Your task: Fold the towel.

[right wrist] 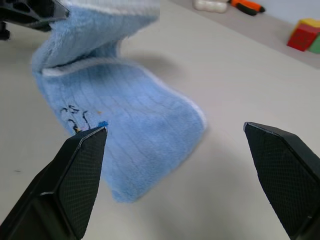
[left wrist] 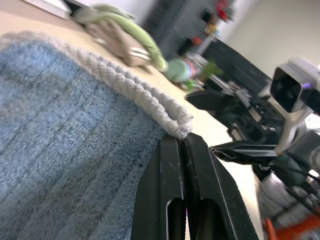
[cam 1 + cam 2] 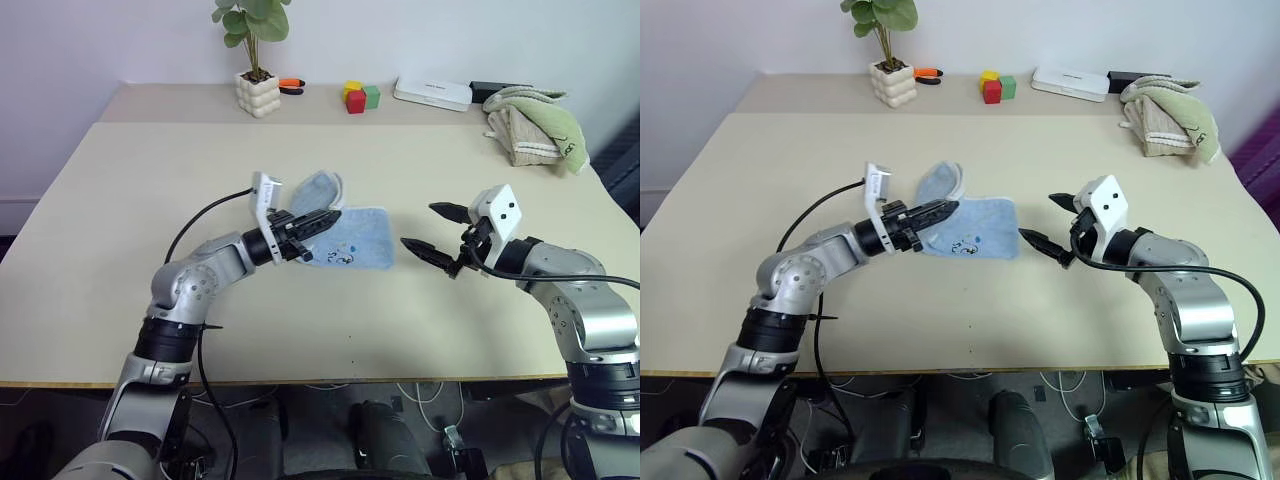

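Left gripper clamped tight on pale edging of the towel, corner lifted off the table and carried over toward robot's right; rest of towel lying flat mid-table, cartoon print facing up nr the front edge. Right gripper wide open, holding nothing, hovering just beside towel's right end, not touching.

Risks, as judged:
- Pinch sits only on the thin hem per left wrist view; terry could slip out if pulled fast or sideways → flap drops short, fold crooked.
- Lifted flap curls back on itself; if laid down w/o tension, prob. bunches instead of lying edge-to-edge.
- Flat part not pinned by anything; drag from left arm may slide whole towel toward right gripper rather than fold it.
- Open right fingers close to towel's end and in line w/ the left's path → poss. collision btwn grippers, or snagging the edge.

Room & edges:
- Broad bare tabletop around towel on all sides; front edge near, so any slide that way wants watching.
- Potted plant, colored blocks, white box and green/beige towels all well apart along far side.
- Left arm's cable loops over table beside the forearm; could catch on sweep.
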`<state>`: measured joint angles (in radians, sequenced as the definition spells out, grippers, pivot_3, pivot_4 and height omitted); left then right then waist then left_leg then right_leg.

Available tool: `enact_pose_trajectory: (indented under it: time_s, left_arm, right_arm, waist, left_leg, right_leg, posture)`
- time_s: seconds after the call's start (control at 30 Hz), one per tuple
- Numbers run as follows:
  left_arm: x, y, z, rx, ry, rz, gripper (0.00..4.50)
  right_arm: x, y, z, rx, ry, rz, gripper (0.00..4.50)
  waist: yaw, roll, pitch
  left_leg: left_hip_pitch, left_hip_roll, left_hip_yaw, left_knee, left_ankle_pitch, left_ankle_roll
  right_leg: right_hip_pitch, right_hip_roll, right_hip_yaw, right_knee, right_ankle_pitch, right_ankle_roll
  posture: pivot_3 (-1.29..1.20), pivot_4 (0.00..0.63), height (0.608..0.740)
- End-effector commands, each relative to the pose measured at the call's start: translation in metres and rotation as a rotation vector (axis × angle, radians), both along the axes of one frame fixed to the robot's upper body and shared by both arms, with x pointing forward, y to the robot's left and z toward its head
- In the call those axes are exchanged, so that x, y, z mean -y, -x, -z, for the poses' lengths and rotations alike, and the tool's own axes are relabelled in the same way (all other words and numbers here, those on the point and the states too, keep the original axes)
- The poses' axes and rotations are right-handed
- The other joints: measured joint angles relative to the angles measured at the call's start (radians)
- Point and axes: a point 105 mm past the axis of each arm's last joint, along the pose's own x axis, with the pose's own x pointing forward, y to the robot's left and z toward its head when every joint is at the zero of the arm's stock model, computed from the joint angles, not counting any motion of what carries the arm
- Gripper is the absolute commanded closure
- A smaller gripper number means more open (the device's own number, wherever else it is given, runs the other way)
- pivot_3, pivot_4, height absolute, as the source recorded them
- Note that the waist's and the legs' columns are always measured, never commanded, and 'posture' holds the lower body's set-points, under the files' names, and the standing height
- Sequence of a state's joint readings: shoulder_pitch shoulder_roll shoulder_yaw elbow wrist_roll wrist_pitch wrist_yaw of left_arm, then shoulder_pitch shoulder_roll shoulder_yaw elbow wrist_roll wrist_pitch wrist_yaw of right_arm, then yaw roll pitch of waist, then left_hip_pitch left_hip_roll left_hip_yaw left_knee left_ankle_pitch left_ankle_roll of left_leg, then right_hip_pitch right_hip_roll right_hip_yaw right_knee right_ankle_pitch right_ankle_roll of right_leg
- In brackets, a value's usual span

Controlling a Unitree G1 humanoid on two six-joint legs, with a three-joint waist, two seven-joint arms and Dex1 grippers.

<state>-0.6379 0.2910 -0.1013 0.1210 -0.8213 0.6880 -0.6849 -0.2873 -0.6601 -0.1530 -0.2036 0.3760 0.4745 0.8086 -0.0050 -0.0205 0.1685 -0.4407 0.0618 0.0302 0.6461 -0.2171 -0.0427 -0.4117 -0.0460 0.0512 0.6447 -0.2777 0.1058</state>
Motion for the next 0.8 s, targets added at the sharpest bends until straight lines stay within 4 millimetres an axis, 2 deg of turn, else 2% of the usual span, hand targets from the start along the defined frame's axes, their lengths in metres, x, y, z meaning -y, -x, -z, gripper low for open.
enact_pose_trajectory:
  time_s: [0.03, 0.3, 0.5, 0.8]
  left_arm:
    - [0.018, 0.001, -0.006, 0.047, -0.013, 0.088, 4.43]
    - [0.049, -0.005, 0.009, 0.057, -0.072, 0.184, 4.43]
    - [0.052, -0.011, 0.036, 0.029, -0.125, 0.198, 4.43]
    - [0.067, -0.014, 0.042, 0.011, -0.108, 0.230, 4.43]
  right_arm:
    - [0.008, 0.007, -0.014, 0.053, 0.014, 0.015, 0.00]
    - [0.018, 0.014, -0.014, 0.028, 0.017, 0.033, 0.00]
    - [0.019, 0.015, -0.014, 0.030, 0.024, 0.041, 0.00]
    - [0.015, 0.014, -0.012, 0.035, 0.030, 0.043, 0.00]
  waist:
    - [-0.002, 0.000, 0.000]
    - [-0.006, 0.000, 0.000]
    - [-0.006, 0.000, 0.000]
    - [-0.003, 0.000, 0.000]
  left_leg:
    - [0.000, 0.000, 0.000, 0.000, 0.000, 0.000]
    - [0.000, 0.000, 0.000, 0.000, 0.000, 0.001]
    - [0.000, 0.000, 0.000, 0.000, 0.000, 0.001]
    - [-0.001, 0.000, -0.001, 0.000, 0.000, 0.001]
  right_leg:
    - [0.000, 0.000, 0.000, 0.000, 0.000, 0.000]
    - [0.000, 0.000, 0.000, 0.000, 0.000, 0.000]
    - [-0.001, 0.000, 0.000, 0.000, 0.000, 0.000]
    - [-0.001, 0.000, 0.000, 0.000, 0.000, 0.001]
  posture:
    - [0.00, 0.150, 0.740]
    - [0.00, 0.150, 0.740]
    - [0.00, 0.150, 0.740]
    - [0.00, 0.150, 0.740]
